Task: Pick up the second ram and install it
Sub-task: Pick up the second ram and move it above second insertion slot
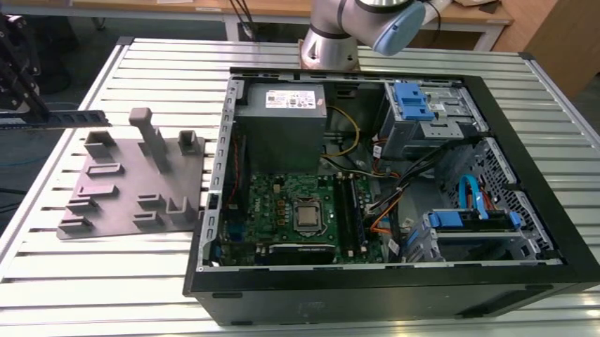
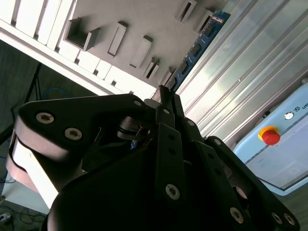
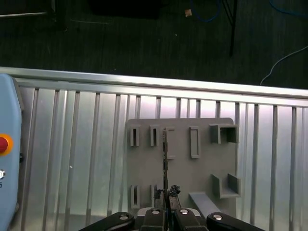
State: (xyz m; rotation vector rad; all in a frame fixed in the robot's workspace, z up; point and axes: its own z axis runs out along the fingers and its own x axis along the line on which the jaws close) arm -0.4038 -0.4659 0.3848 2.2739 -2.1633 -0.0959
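Observation:
The second ram [image 1: 73, 118] is a thin dark stick held level in the air at the exterior view's far left, above the back corner of the grey moulded plate [image 1: 131, 184]. My gripper [image 1: 36, 118] is shut on it near its middle. In the second wrist view the ram [image 2: 196, 48] shows as a blue strip with black chips running out from the gripper [image 2: 166, 94]. In the first wrist view the ram [image 3: 165, 161] is edge-on over the plate [image 3: 183, 166], clamped by the gripper [image 3: 166, 195].
An open black computer case [image 1: 375, 284] lies on the slatted metal table [image 1: 103, 281], with the green motherboard [image 1: 277, 200] and its memory slots [image 1: 352, 210] inside. A light blue box with a red button [image 2: 271, 136] sits at the table's edge.

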